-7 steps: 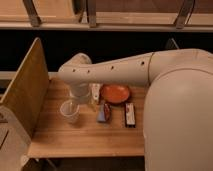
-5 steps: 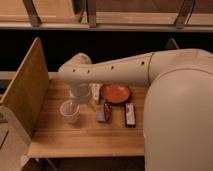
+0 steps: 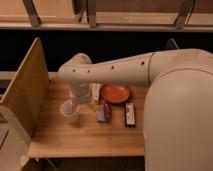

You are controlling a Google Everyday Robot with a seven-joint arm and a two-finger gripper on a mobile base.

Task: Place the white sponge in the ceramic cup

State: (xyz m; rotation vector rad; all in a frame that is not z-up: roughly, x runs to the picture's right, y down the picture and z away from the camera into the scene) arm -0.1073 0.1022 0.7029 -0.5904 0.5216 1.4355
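Observation:
The ceramic cup (image 3: 70, 111) is a small pale round cup that stands upright on the wooden table (image 3: 80, 137), left of centre. My arm reaches in from the right and bends down just behind the cup. The gripper (image 3: 80, 96) hangs just behind the cup, well above its rim, mostly hidden by the wrist. A pale whitish block (image 3: 95, 94) stands right beside the gripper, between it and the orange plate; I cannot tell if it is the white sponge. Nothing shows inside the cup.
An orange plate (image 3: 115, 93) lies right of the gripper. A blue and red packet (image 3: 103, 112) and a dark bar (image 3: 130, 114) lie in front of it. A tall wooden panel (image 3: 25, 95) walls the table's left side. My body covers the right side.

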